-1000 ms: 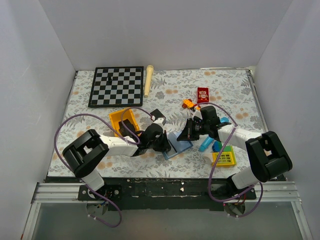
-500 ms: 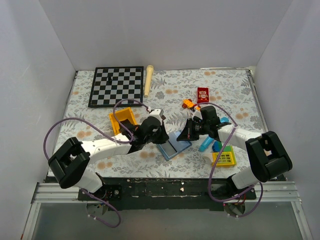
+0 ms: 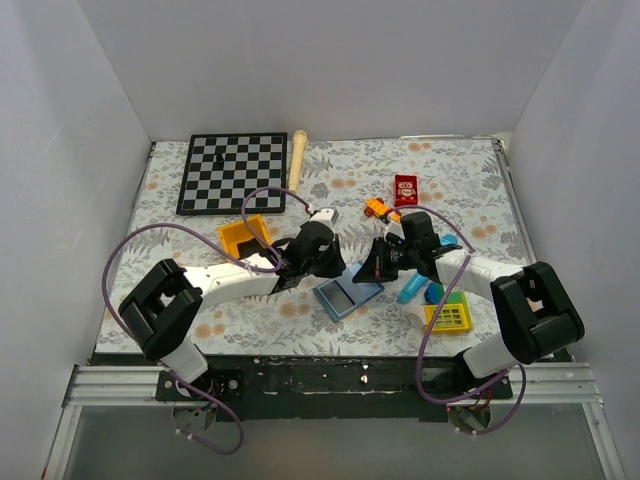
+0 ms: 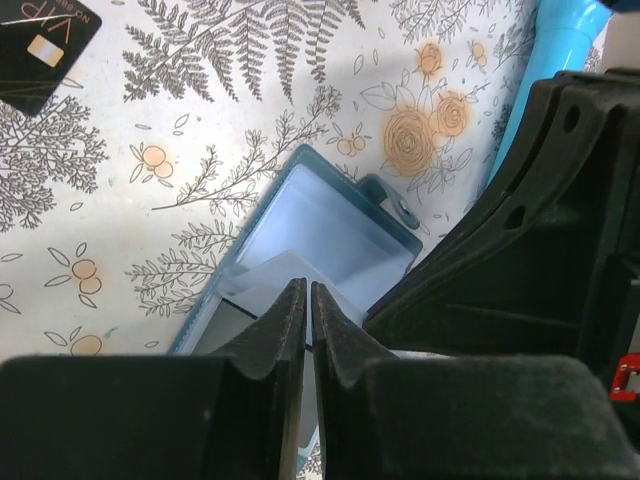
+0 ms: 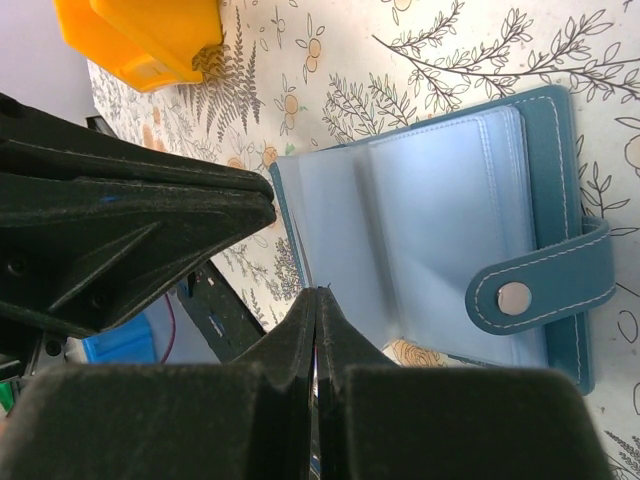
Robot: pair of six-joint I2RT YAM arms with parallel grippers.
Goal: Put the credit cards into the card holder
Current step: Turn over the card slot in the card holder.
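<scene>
- Lying open on the counter (image 3: 460,190) between the two arms, the card holder (image 3: 348,293) has its clear pockets facing up and its snap tab unfastened. That is probably so a card can slide in.
- One credit card (image 4: 40,45) is visible, flat on the counter and apart from the holder. I cannot find the second one.
- The left jaws are all but clenched, with only a thin slit between them, and grasp nothing. Their tips hang over a pocket edge, perhaps to lift it.
- The right jaws are clenched, with their tips at the edge of the clear pockets. I cannot tell whether a card sits between them.
- Around these lie one chessboard (image 3: 233,172), one yellow bin (image 3: 240,240), one red box (image 3: 405,189), one blue tube (image 3: 412,290) and one wooden stick (image 3: 297,160).
</scene>
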